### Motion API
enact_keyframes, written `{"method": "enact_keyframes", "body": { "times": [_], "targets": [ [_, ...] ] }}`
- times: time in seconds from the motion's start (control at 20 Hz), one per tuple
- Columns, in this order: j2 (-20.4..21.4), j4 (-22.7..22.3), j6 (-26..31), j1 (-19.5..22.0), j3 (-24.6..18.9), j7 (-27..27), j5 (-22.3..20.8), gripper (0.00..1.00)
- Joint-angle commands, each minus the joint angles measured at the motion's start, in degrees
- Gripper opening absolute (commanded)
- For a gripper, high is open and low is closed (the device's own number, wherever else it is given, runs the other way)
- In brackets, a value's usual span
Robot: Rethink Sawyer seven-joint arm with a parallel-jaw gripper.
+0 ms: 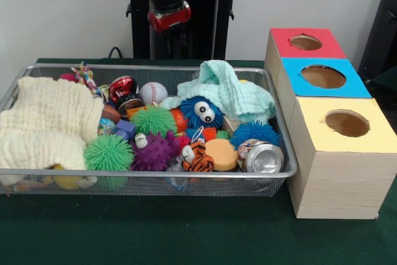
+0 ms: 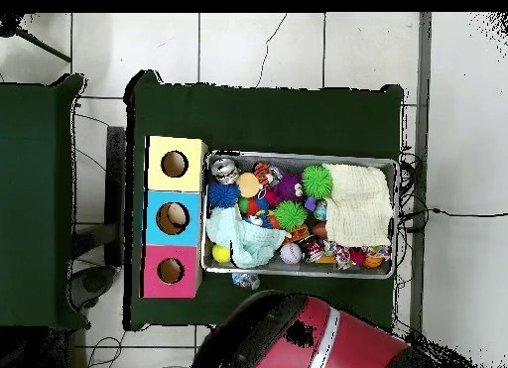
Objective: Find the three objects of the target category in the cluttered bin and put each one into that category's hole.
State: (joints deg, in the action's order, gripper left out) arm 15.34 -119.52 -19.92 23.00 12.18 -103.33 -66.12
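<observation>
The silver wire-mesh bin (image 1: 149,175) lies across the table and is full of toys; it also shows in the overhead view (image 2: 298,156). In it are a baseball (image 1: 152,92), two green spiky balls (image 1: 152,120), a purple spiky ball (image 1: 154,151), a blue furry toy with eyes (image 1: 201,112), a blue spiky ball (image 1: 255,131), a tiger toy (image 1: 197,156), an orange disc (image 1: 221,153) and a soda can (image 1: 263,157). My gripper (image 1: 172,41) hangs behind the bin's far rim, above table level, apart from everything.
A cream cloth (image 1: 46,125) covers the bin's left end and a mint cloth (image 1: 226,91) its far right. Three wooden boxes with round holes stand right of the bin: red top (image 1: 305,43), blue top (image 1: 322,77), yellow top (image 1: 347,123).
</observation>
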Motion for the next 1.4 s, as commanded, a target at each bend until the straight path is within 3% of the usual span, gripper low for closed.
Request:
{"method": "enact_keyframes", "body": {
  "times": [0.05, 0.9, 1.0, 1.1, 1.25, 1.4],
  "targets": [
    [2.5, -1.0, 3.9, 3.8, -9.5, -9.8, 1.4, 1.0],
    [-0.2, 0.0, -2.0, -0.5, -5.6, -7.1, 7.3, 1.0],
    [-2.2, 0.7, -7.7, -2.9, -2.8, -5.2, 9.9, 1.0],
    [-6.3, 1.2, -19.8, -5.4, 1.4, 0.4, 15.8, 1.0],
    [-10.9, 1.4, -32.6, -4.7, 2.1, 6.7, 19.5, 1.0],
    [-12.8, 2.3, -36.5, -4.8, 2.8, 7.0, 19.5, 1.0]
  ]
}}
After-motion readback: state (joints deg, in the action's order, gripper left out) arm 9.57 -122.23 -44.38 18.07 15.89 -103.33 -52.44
